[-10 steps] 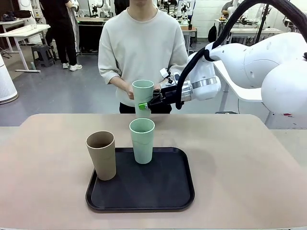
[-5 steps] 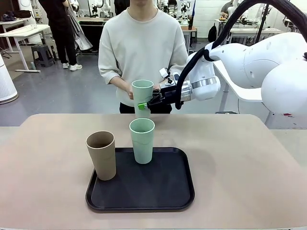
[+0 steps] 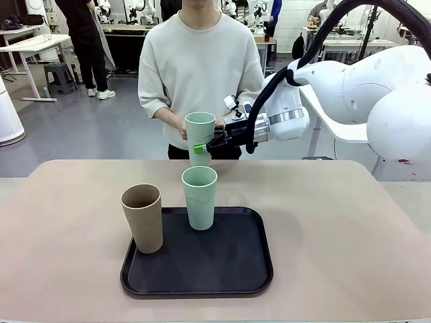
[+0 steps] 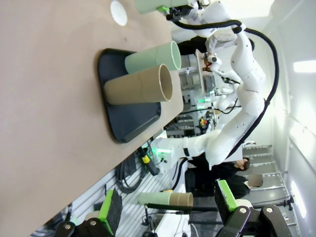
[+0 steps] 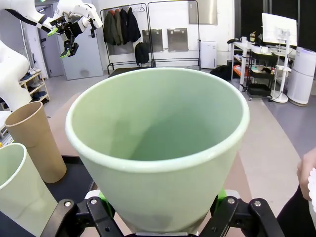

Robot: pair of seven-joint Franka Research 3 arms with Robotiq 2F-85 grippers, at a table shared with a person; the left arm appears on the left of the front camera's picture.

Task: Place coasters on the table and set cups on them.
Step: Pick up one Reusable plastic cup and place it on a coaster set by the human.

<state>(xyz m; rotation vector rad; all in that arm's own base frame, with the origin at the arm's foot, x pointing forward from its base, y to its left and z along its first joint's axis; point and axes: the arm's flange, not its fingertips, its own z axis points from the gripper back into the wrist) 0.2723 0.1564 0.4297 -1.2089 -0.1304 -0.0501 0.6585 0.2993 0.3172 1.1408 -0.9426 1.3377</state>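
My right gripper is shut on a pale mint cup, holding it upright above the table's far edge, close to the person's hand. In the right wrist view this cup sits between the fingers. A second mint cup and the tan cup stand on the black tray. One white coaster lies on the table near the held cup. My left gripper is open and holds nothing, well away from the tray.
The person stands at the far side of the table, with a hand beside the held cup and a white scalloped edge by it. Bare tabletop lies left and right of the tray.
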